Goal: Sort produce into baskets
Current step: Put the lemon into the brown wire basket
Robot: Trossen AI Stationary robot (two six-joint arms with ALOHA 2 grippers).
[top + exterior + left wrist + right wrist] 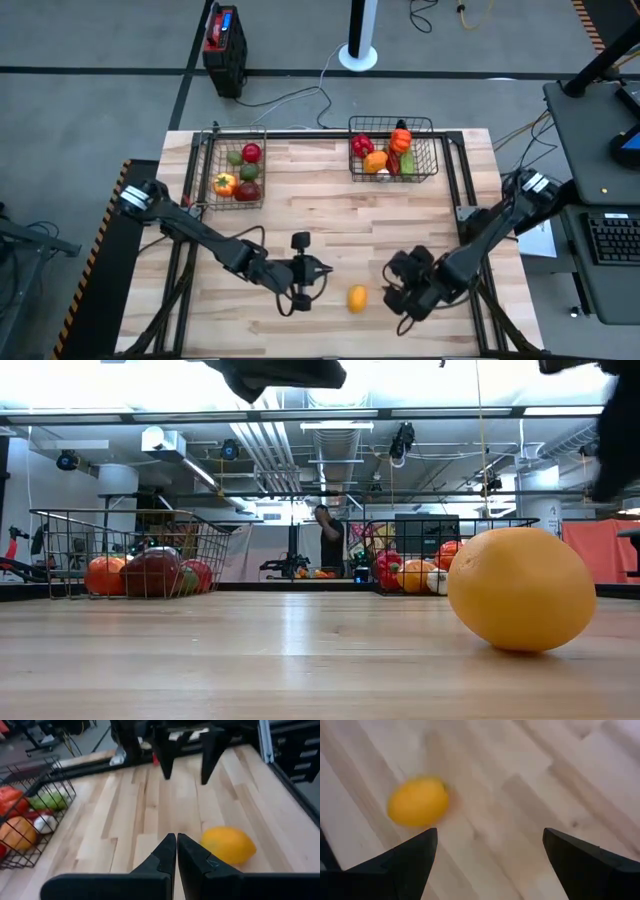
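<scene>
A single yellow-orange fruit [357,298] lies loose on the wooden surface [330,190], near its six o'clock edge. At its three o'clock the right claw [405,285] hovers, fingers wide apart, empty. To grasp well, it should centre over the fruit, straddling it before closing. At nine o'clock the left claw [318,270] waits, fingers together. Both baskets [238,170] sit at twelve o'clock, already holding produce.

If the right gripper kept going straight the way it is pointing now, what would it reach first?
Probably the yellow lemon. It lies on the table just ahead of the open right gripper, slightly off towards one finger, so contact might be glancing.
</scene>
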